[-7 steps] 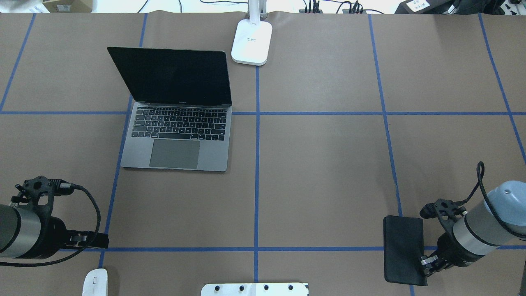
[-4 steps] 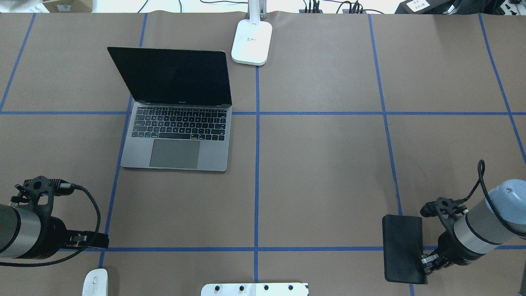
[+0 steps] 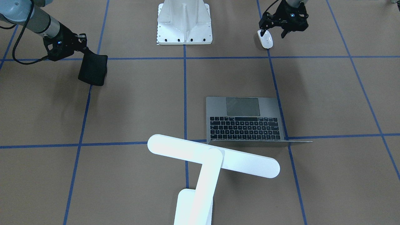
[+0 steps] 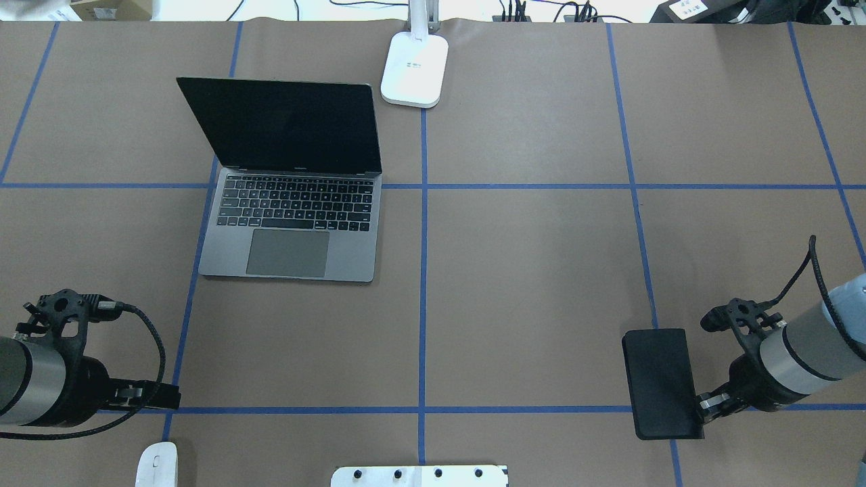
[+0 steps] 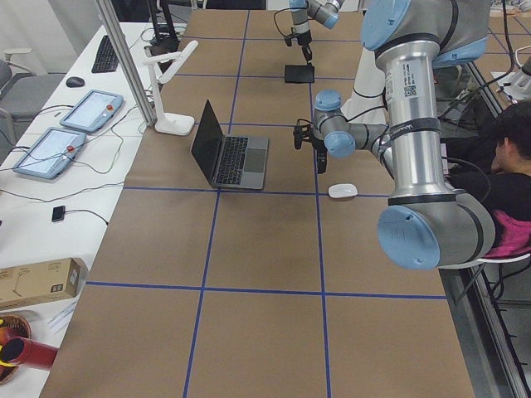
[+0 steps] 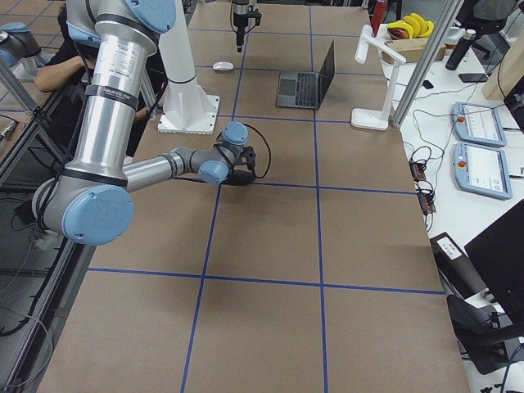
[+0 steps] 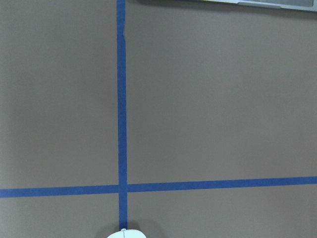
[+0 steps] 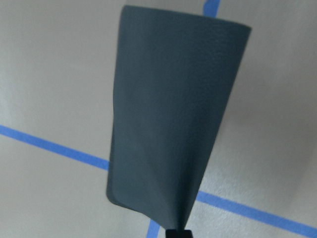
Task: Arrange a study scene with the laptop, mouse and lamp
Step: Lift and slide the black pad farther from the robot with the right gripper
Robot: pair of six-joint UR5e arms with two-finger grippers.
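Front view: you see the right arm slanting low, the right hand [image 3: 83, 47] clamped on one edge of a black flexible pad [image 3: 92, 70]. The left hand [image 3: 272, 32], fingers spread, hangs just beside a glossy white oval mouse [image 3: 266, 41]. Overhead: the mouse lies at the brown counter's [image 4: 541, 270] near left edge.

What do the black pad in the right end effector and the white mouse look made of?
Black pad: probably soft rubber or faux leather, matte, finely grained; it curls while hanging from its pinched edge. Mouse: likely hard plastic, glossy white, smooth rounded shell.
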